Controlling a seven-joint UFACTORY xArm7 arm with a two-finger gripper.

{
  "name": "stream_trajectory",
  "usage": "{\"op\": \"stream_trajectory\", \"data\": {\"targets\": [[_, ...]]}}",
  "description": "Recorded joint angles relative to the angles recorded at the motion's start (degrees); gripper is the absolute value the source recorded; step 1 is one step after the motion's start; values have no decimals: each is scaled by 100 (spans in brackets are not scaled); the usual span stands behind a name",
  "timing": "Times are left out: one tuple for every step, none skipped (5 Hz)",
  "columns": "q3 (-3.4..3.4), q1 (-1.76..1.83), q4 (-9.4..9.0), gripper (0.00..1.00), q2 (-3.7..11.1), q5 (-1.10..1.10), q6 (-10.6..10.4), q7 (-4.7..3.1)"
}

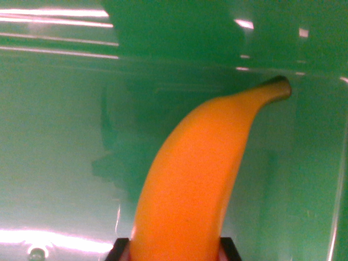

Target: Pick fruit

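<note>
A glossy green surface [54,136] fills the whole wrist view. Bright streaks of reflected light [54,22] cross its upper left and lower left, and a dark shadow [122,163] lies near the middle.

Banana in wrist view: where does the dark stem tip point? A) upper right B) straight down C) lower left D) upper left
A: the banana rises from between the gripper fingers at the bottom edge and curves to its dark tip at upper right.
</note>
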Motion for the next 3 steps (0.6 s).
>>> {"op": "stream_trajectory", "data": {"targets": [[0, 0, 0, 100, 0, 0, 0, 0], [-2, 5, 134, 100, -79, -9, 212, -5], [-2, 5, 134, 100, -79, -9, 212, -5]]}}
